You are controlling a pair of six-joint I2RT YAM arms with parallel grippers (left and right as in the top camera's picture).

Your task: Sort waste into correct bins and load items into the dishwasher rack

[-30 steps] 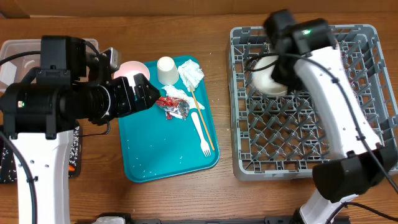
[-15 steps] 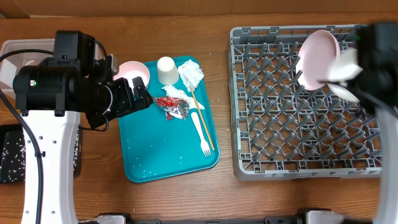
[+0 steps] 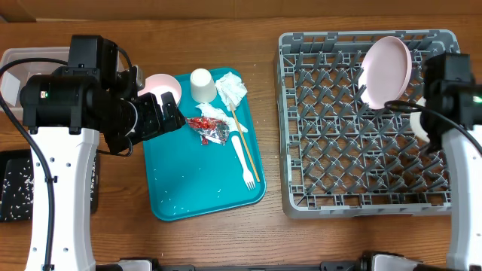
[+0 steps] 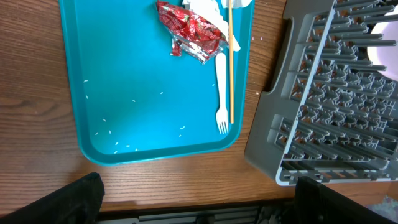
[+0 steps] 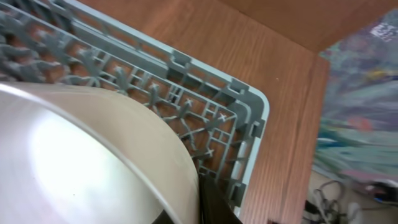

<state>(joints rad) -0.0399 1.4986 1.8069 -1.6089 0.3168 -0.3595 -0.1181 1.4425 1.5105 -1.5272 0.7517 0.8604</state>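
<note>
The round pink plate (image 3: 387, 71) stands on edge among the pegs at the back right of the grey dishwasher rack (image 3: 361, 203). My right gripper (image 3: 413, 107) is shut on the rim of a white dish. In the right wrist view the white dish (image 5: 81, 155) fills the left side, with a dark finger (image 5: 212, 205) against it. My left gripper (image 3: 172, 114) hovers open and empty over the left edge of the teal tray (image 3: 196, 188). On the tray lie a bowl (image 3: 161, 86), a cup (image 3: 202, 84), a napkin (image 3: 231, 89), a foil wrapper (image 3: 211, 128), a fork (image 3: 245, 162) and chopsticks (image 3: 242, 135).
A clear tub (image 3: 22, 62) stands at the back left and a black tray (image 3: 15, 188) with rice grains lies at the left edge. Rice grains (image 4: 118, 146) are scattered on the teal tray (image 4: 124, 74). The rack's corner (image 4: 292, 162) lies close to the tray's right side.
My right arm swung from the rack's back left to its right side, carrying the white dish. My left arm drew back slightly to the left.
</note>
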